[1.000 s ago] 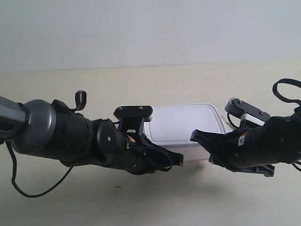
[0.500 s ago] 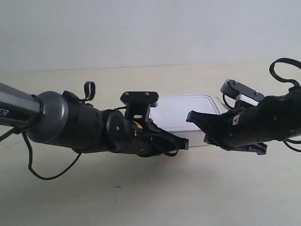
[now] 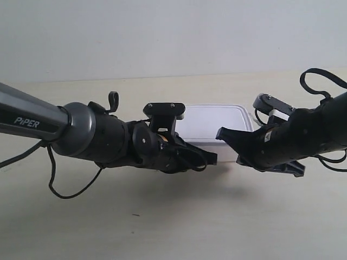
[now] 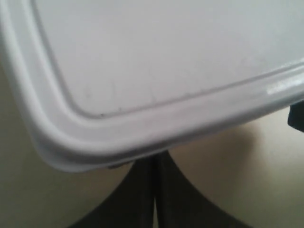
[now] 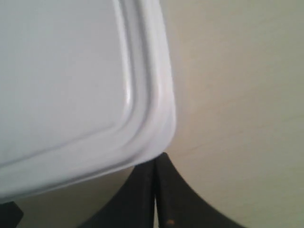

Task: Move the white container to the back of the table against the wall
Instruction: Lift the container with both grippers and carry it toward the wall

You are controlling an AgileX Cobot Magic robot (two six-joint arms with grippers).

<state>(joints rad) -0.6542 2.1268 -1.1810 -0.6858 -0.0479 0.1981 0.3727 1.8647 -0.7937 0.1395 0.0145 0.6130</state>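
Checking the left wrist view first, I saw the left gripper (image 4: pixel 154 166) with its two dark fingers pressed together, only a hairline slit between them, holding nothing; their tips ran in under the rounded corner of the white container (image 4: pixel 90 137), just below the rim of its lid (image 4: pixel 180 52). The right gripper (image 5: pixel 154 166) read the same way in its own view: fingers closed flat against each other, empty, tips tucked beneath another corner of the white container (image 5: pixel 147 133). Whether either tip truly touched the box wall I could not tell, since the lid's overhang hid the contact. From the exterior view, the arm at the exterior view's left (image 3: pixel 103 138) and the arm at the exterior view's right (image 3: pixel 303 135) both reached inward, their dark tips apart near the box's near side. The white container (image 3: pixel 214 120) sat flat on the table (image 3: pixel 162 227), lid on, toward the far part of the surface but with a strip of bare tabletop between it and the wall (image 3: pixel 162 38). I judged this as mid-push, the box not yet home. The next move, as I read it, called for both closed grippers to drive toward the wall together and evenly, so the box would not swivel, keeping low enough not to pry up the lid.
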